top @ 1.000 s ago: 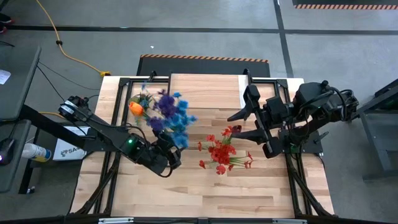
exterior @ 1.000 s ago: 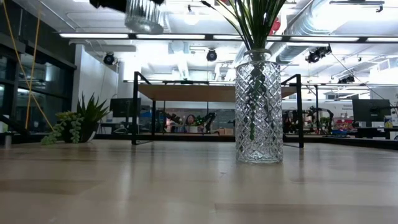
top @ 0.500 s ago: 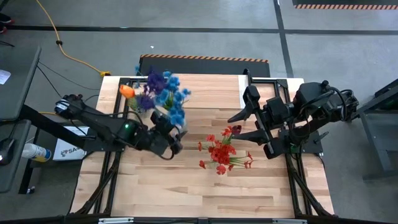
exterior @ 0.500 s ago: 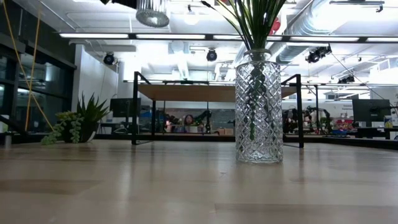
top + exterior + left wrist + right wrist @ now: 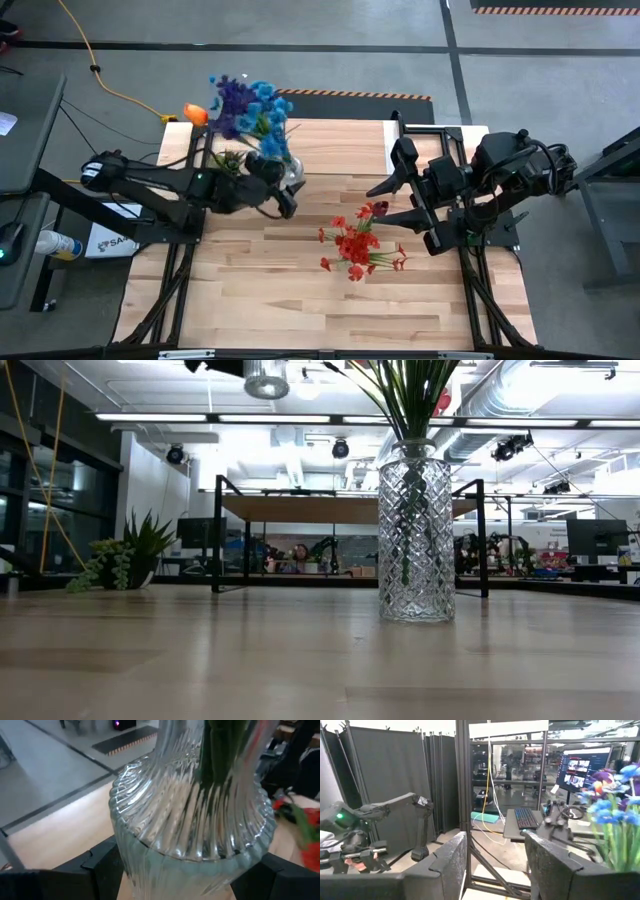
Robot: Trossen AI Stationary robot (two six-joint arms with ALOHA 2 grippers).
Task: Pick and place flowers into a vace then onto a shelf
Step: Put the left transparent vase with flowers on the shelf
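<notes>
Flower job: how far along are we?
Done: both vases are filled. The red flowers stand in the diamond-cut glass vase on the table. In hand: the left tool grips a ribbed glass vase holding the blue and purple flowers, lifted near the shelf at the table's far end. Left: set it on the shelf, then the red one. The right tool waits, open and empty.

Two dark jointed arms, the left arm (image 5: 150,190) showing a green light.

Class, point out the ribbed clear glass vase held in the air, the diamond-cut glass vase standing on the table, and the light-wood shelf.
Ribbed clear glass vase (image 5: 190,840), left wrist view, on its belly.
Diamond-cut glass vase (image 5: 416,540), low view, on its body.
Light-wood shelf (image 5: 300,509), low view, on its front edge.
</notes>
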